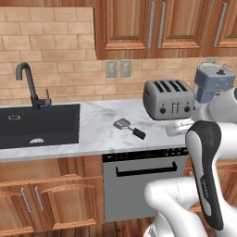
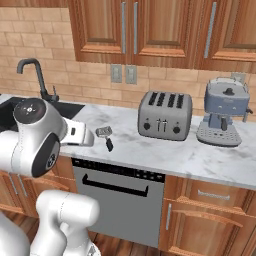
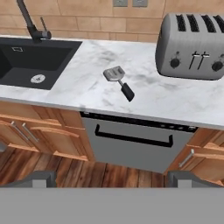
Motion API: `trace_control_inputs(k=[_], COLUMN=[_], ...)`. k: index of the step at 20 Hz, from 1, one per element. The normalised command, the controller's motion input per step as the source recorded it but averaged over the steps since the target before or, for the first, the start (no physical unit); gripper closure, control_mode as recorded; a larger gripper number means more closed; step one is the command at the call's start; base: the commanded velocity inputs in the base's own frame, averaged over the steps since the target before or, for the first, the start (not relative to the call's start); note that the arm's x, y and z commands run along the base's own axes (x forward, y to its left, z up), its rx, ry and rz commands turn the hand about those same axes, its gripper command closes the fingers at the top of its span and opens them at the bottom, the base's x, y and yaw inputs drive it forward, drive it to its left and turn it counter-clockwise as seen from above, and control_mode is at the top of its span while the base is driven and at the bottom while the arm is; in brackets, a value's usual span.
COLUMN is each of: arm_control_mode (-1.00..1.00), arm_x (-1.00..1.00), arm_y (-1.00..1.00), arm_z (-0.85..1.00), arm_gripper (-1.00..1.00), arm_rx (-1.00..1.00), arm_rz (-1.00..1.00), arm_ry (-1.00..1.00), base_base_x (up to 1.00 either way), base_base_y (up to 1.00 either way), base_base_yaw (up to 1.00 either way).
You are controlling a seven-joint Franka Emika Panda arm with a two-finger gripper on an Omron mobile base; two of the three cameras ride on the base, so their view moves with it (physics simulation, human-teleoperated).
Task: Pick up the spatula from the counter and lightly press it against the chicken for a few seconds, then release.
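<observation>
The spatula (image 1: 129, 127) (image 2: 106, 136) (image 3: 119, 81) lies flat on the marble counter (image 3: 87, 87), between the sink and the toaster. It has a grey slotted head and a black handle that points toward the counter's front edge. My gripper (image 3: 111, 180) is open, its two dark fingertips (image 3: 40, 179) spread wide with nothing between them. It hangs well back from the counter, in front of the cabinet fronts, and the spatula lies far ahead of it. The white hand (image 1: 178, 127) (image 2: 75, 135) shows over the counter's front edge.
A silver toaster (image 1: 168, 98) (image 2: 165, 116) (image 3: 192, 46) stands right of the spatula. Beyond it is a blue coffee machine (image 1: 210, 83) (image 2: 223, 112). The black sink (image 1: 39, 125) (image 3: 30, 61) with its faucet (image 1: 28, 83) is on the left. A grey dishwasher front (image 3: 131, 140) sits under the counter.
</observation>
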Motion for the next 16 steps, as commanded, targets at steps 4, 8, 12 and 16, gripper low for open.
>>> trace_control_inputs(k=[4,8,12,16], arm_control_mode=[-1.00,-1.00,-1.00,-1.00], arm_x=[0.08,0.11,0.14,0.17], arm_y=[0.00,0.00,0.01,0.02], arm_z=[0.00,-0.05,-0.06,-0.10], arm_gripper=[-1.00,-1.00,-1.00,-1.00], arm_rx=[-0.01,0.00,0.00,0.00], arm_rz=[0.00,0.00,0.00,0.00], arm_ry=[0.00,0.00,0.00,0.00], base_base_x=[0.00,0.00,0.00,0.00], base_base_y=[0.00,0.00,0.00,0.00], base_base_yaw=[0.00,0.00,0.00,0.00])
